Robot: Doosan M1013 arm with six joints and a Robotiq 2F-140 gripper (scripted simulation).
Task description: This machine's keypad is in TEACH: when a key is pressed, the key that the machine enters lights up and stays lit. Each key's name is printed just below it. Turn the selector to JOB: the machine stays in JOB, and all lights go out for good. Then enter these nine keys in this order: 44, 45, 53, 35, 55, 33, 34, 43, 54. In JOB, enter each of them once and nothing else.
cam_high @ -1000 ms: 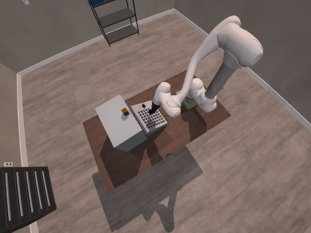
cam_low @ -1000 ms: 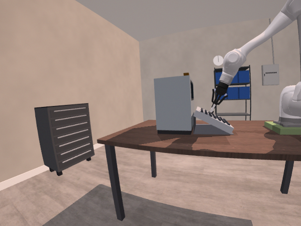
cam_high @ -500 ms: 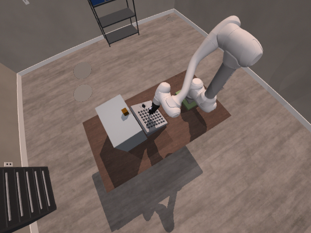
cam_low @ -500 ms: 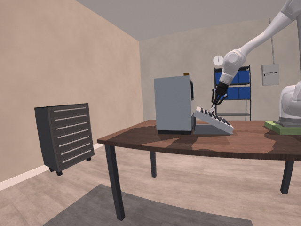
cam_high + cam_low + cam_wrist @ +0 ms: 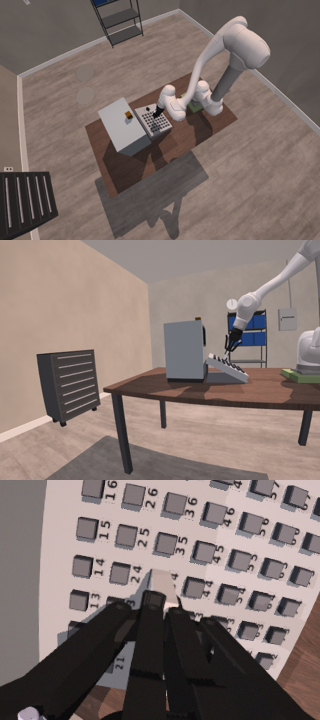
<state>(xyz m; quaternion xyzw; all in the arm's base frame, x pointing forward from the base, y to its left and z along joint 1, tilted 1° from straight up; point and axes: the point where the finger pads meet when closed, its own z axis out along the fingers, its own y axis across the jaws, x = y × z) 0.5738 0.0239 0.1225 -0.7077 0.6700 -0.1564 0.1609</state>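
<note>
Machine (image 5: pixel 121 126) w/ sloped keypad (image 5: pixel 165 128) on counter (image 5: pixel 206 129), next to arm base. No keys lit in wrist view, so prob already in JOB; how many entries are done can't be told. Fingers clenched, grasping a pale stick, pale tip (image 5: pixel 162 583) at key ~34, contact unclear. Labels readable: 13–16, 24–26, 35–36.
</note>
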